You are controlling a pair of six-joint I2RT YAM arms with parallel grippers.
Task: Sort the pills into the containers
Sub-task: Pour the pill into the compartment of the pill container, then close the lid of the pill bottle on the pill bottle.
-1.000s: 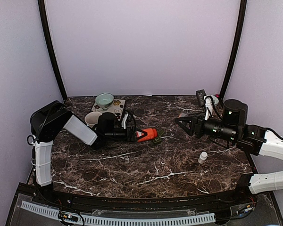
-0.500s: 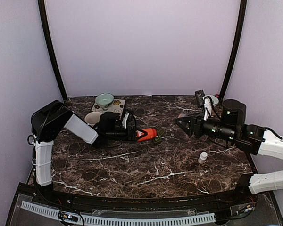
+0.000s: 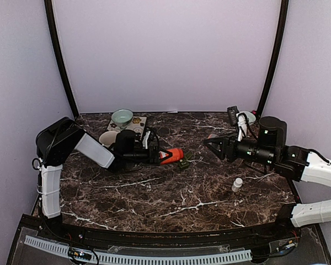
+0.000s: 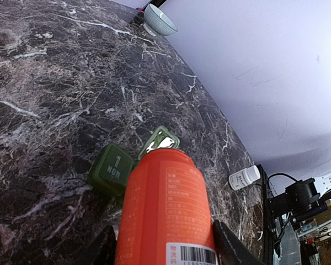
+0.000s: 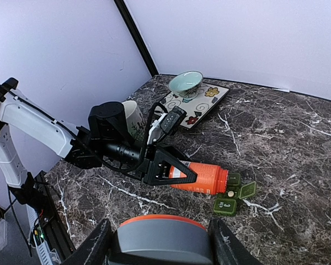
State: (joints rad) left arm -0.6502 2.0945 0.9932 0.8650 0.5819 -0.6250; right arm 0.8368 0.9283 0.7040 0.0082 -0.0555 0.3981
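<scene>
One legible word is "MON", in pale capitals on the closed lid of a green pill box (image 4: pixel 111 168) lying on the worktop (image 4: pixel 44 83), seen from the left wrist. A mark like a "1" stands just above it. The orange bottle (image 4: pixel 165 210) carries a white label (image 4: pixel 190 255) with a barcode and a row of digits too small to read. Faint lines of print higher on its side are also illegible. From the right wrist, the pill box lid shows only pale marks.
</scene>
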